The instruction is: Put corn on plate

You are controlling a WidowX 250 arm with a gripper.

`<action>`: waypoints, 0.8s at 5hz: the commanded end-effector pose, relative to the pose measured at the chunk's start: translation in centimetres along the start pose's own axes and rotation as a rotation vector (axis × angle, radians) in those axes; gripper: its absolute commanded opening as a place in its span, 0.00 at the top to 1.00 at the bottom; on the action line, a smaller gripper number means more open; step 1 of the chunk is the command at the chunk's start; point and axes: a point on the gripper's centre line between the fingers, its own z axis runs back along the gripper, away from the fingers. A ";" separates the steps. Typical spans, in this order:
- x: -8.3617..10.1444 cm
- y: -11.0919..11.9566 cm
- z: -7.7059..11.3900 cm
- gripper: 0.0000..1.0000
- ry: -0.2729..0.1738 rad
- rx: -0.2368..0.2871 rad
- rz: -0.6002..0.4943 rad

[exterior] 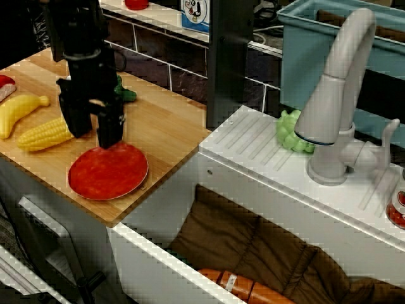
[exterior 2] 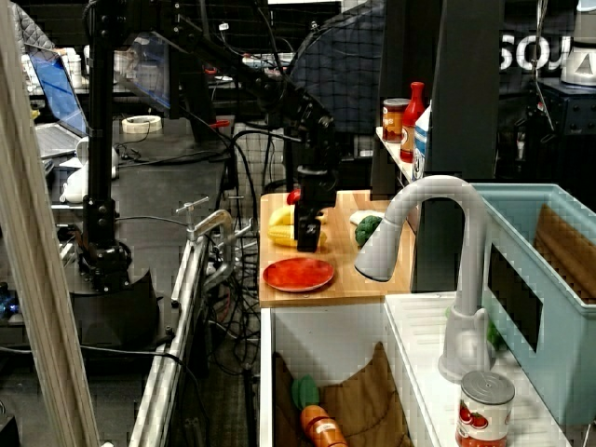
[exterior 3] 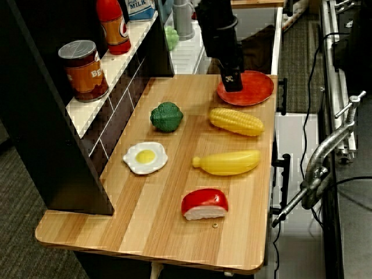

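My black gripper (exterior: 93, 130) hangs low over a wooden surface (exterior: 164, 126), at the edge of the red plate (exterior: 107, 172) nearest the corn. Its two fingers (exterior: 109, 126) point straight down with an open gap between them, and nothing is held in that gap. One finger's tip stands at the plate's rim; the other comes down just beside the corn.

The corn (exterior 3: 236, 121) lies flat on the surface, just beside the plate but not on it. In the overhead view, the cob sits between the plate and the smooth yellow banana (exterior 3: 227, 163), its length roughly parallel to the banana's.

The plate rests near the corner of the surface, next to a white sink unit (exterior: 266, 158), and nothing lies on it.

Elsewhere on the surface are a green broccoli toy (exterior 3: 166, 116), a white fried-egg toy (exterior 3: 145, 157) and a red-and-white toy (exterior 3: 204, 203), all well apart from the plate. A grey faucet (exterior: 338, 95) rises over the sink unit.
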 end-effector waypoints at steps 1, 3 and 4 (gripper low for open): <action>0.8 -0.8 8.3 0.00 -0.018 -0.108 -0.017; 0.4 4.3 6.1 0.00 -0.137 -0.171 -0.243; 1.8 5.8 3.6 0.00 -0.176 -0.087 -0.306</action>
